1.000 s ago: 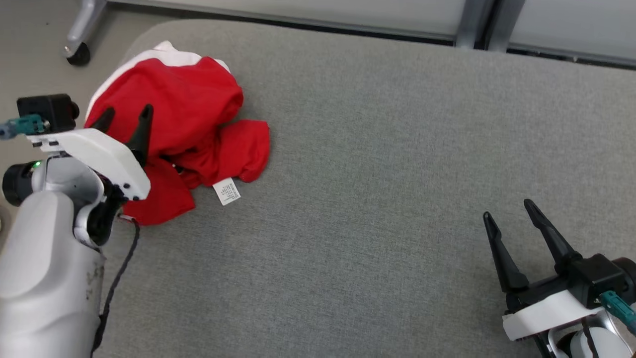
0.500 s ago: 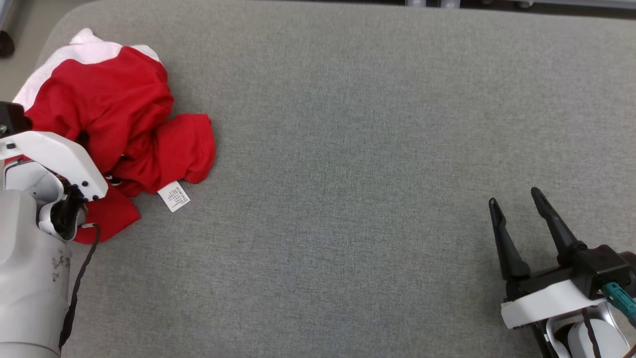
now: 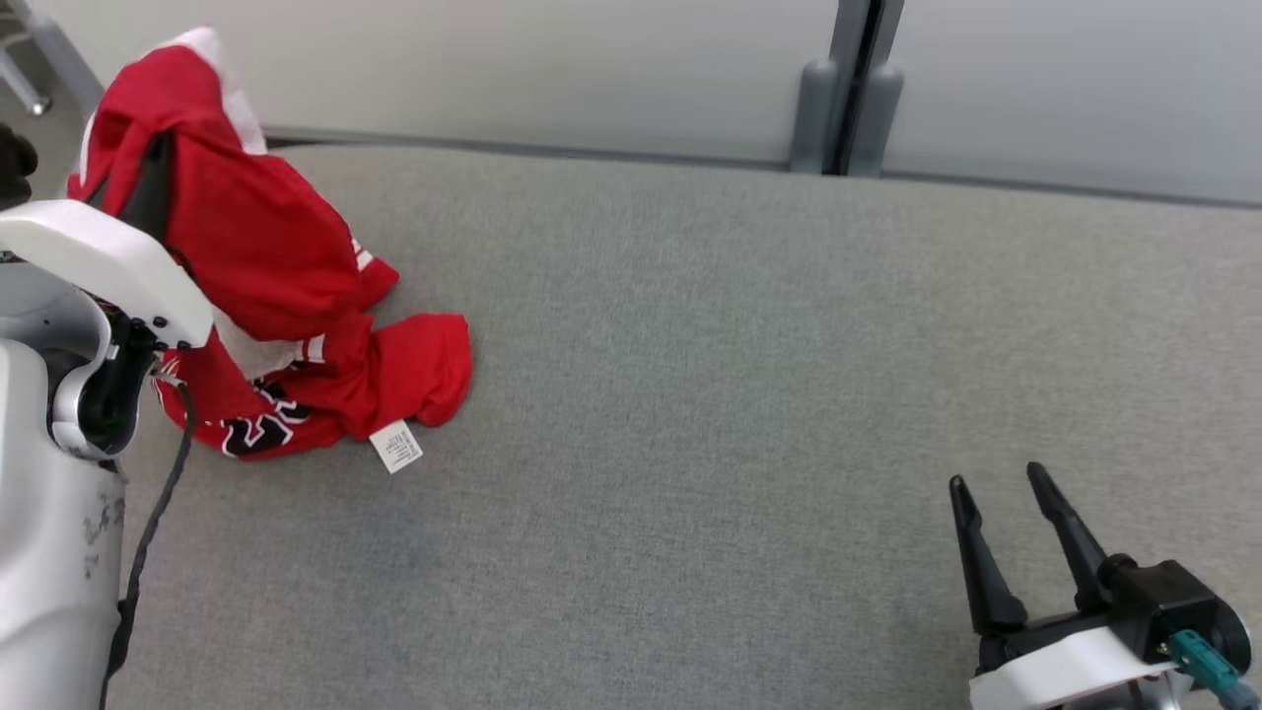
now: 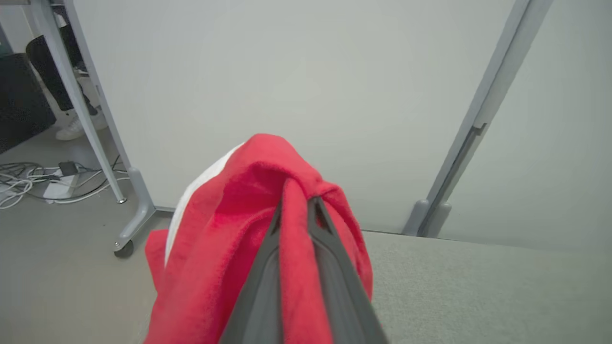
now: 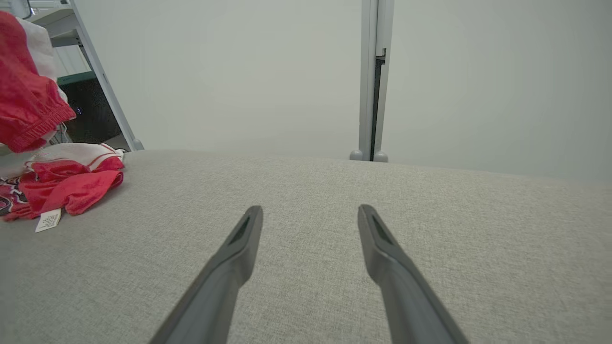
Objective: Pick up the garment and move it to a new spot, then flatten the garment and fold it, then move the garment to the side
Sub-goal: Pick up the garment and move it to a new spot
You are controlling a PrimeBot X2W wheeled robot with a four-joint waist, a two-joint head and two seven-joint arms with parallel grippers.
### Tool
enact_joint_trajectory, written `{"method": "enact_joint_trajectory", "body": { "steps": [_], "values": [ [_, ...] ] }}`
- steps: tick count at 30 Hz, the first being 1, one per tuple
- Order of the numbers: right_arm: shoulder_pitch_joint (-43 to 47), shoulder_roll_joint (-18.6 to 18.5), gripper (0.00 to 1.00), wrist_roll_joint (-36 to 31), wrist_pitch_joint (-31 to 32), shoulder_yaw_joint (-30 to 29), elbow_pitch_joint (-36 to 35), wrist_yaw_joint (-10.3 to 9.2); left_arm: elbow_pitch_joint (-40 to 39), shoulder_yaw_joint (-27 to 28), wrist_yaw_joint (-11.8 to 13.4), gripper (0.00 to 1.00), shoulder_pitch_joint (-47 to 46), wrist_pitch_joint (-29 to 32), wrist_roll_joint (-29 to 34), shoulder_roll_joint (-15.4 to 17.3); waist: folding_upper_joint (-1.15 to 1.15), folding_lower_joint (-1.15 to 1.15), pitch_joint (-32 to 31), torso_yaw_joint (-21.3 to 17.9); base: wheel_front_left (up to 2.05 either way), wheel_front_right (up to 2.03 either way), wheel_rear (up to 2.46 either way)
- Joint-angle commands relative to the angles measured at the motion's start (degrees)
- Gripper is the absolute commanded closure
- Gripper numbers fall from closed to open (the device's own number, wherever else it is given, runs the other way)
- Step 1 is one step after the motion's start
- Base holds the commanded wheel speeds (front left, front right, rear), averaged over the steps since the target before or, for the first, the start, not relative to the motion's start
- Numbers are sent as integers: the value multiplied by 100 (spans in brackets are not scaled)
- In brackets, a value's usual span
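A grey cloth-covered counter stands before pale wall panels. At its left end the left tool, fingers pressed together, pinches a fold of the red-and-white garment and holds it up. The lower folds and white label lie on the counter. The right tool hovers spread, well apart
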Motion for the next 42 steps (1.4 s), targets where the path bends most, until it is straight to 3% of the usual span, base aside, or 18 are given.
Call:
{"method": "enact_joint_trajectory", "body": {
  "steps": [1, 5, 6, 11, 16, 19, 22, 27, 32, 33, 35, 36, 42],
  "values": [
    [106, 33, 0, 48, -28, 19, 12, 1, -751, -45, -39, 100, 289, 238, -166, 16, 0, 0, -379, -194, 0, 0, 0],
    [173, 115, 0, 95, -28, 62, 11, 1, -2850, -214, -25, 100, 1104, 1025, -654, -140, 0, 0, -517, -637, 0, 0, 0],
    [173, 115, 0, 95, -28, 62, 11, 1, -2850, -214, -25, 100, 1104, 1025, -654, -140, 0, 0, -517, -637, 0, 0, 0],
    [137, 143, 0, 98, -28, 67, -16, 1, -4639, -624, 150, 100, 1854, 1628, -1059, -535, 0, 0, -472, -1213, 0, 0, 0],
    [59, 152, 0, 140, -27, 19, -91, 1, -5380, -1194, 304, 100, 2375, 1953, -1352, -974, 0, 0, -376, -1911, 0, 0, 0],
    [40, 159, 0, 212, -28, 35, -127, 1, -5155, -1435, 391, 100, 2605, 1986, -1306, -1091, 0, 0, -296, -2346, 0, 0, 0],
    [34, 155, 0, 297, -27, 4, -138, 1, -4394, -1576, 456, 100, 2704, 1831, -926, -1008, 0, 0, -200, -2708, 0, 0, 0],
    [86, 158, 0, 406, -26, 3, -117, 1, -2405, -1824, 226, 100, 2601, 1202, -697, -1150, 0, 0, -95, -3069, 0, 0, 0],
    [90, 158, 0, 450, -21, 5, -98, 1, -733, -1934, 50, 100, 2235, 313, -561, -1259, 0, 0, -99, -3141, 0, 0, 0],
    [92, 159, 0, 449, -21, 14, -97, 1, -493, -1930, 38, 94, 2165, 96, -540, -1282, 0, 0, -109, -3123, 0, 0, 0],
    [91, 157, 0, 408, -21, 12, -101, 1, -147, -1985, 4, 36, 2048, -340, -487, -1321, 0, 0, -143, -3050, 0, 0, 0],
    [102, 157, 0, 377, -21, 1, -109, 1, -11, -2001, -6, 0, 2011, -562, -454, -1338, 0, 0, -175, -2996, 0, 0, 0],
    [220, 153, 0, 116, -21, -112, -209, 1, 1, -2010, 169, 0, 2284, -1975, -125, -1357, 0, 0, -443, -2613, 0, 0, 0]
  ]
}}
